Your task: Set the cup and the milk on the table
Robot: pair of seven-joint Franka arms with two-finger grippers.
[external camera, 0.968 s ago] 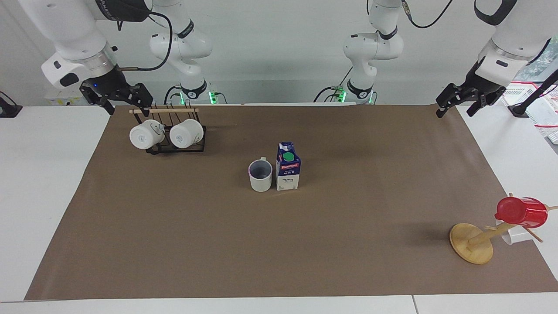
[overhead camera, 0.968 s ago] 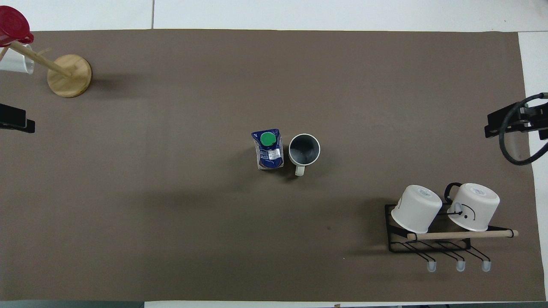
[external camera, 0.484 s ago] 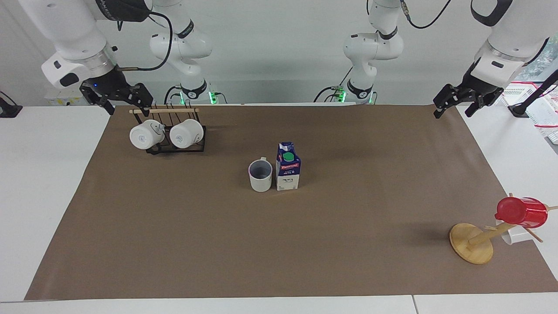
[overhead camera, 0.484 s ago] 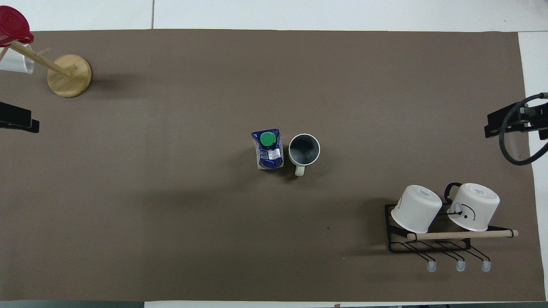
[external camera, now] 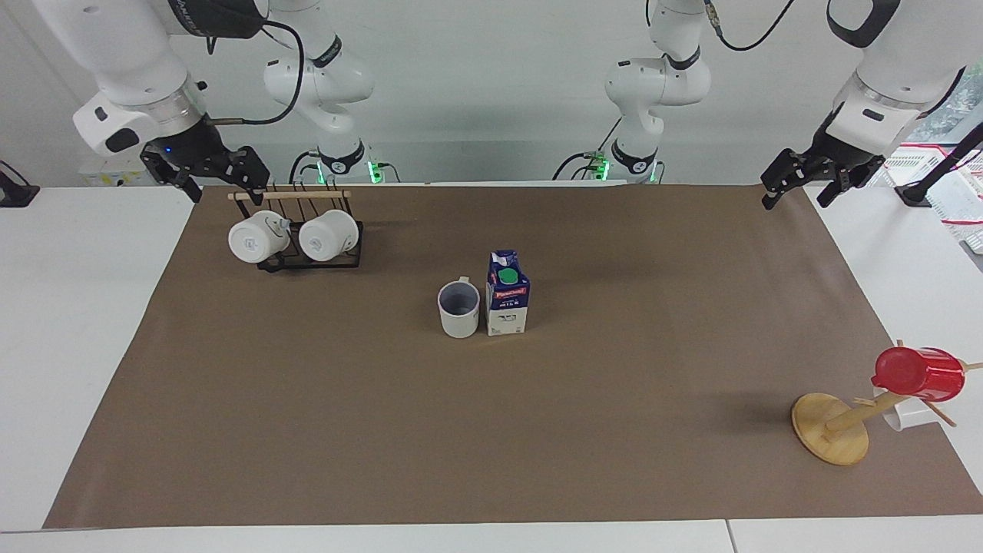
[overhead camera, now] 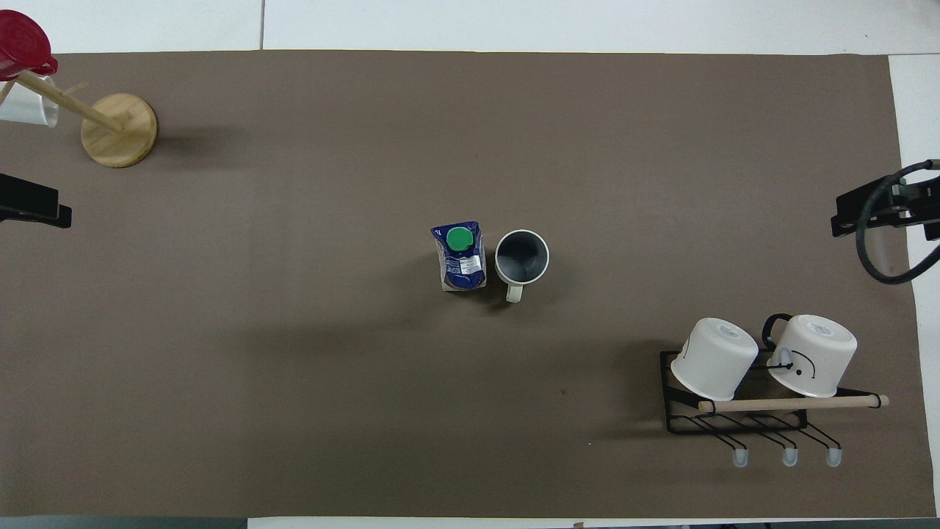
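One cup (external camera: 459,308) and one milk carton (external camera: 508,293) stand upright just beside each other in the middle of the brown sheet that covers most of the table (external camera: 69,307). The cup is on the side toward the right arm's end, the carton toward the left arm's end. The cup's mouth faces up, its inside is grey-blue, and its small handle points toward the robots. The carton's green cap shows on its dark blue top.

Two white mugs (external camera: 293,237) hang tilted on one black wire rack (external camera: 311,257) with a wooden rail, near the robots at the right arm's end. One wooden mug tree (external camera: 832,426) stands at the left arm's end, farther from the robots than the carton, carrying one red cup (external camera: 918,374) and one white cup (external camera: 906,415) partly hidden below it.

Two arms, both up in the air and holding nothing. The right gripper (external camera: 223,187) hangs over the sheet's edge at its own end, away from the rack, fingers spread. The left gripper (external camera: 797,190) hangs over the sheet's edge at its own end, fingers spread as well.
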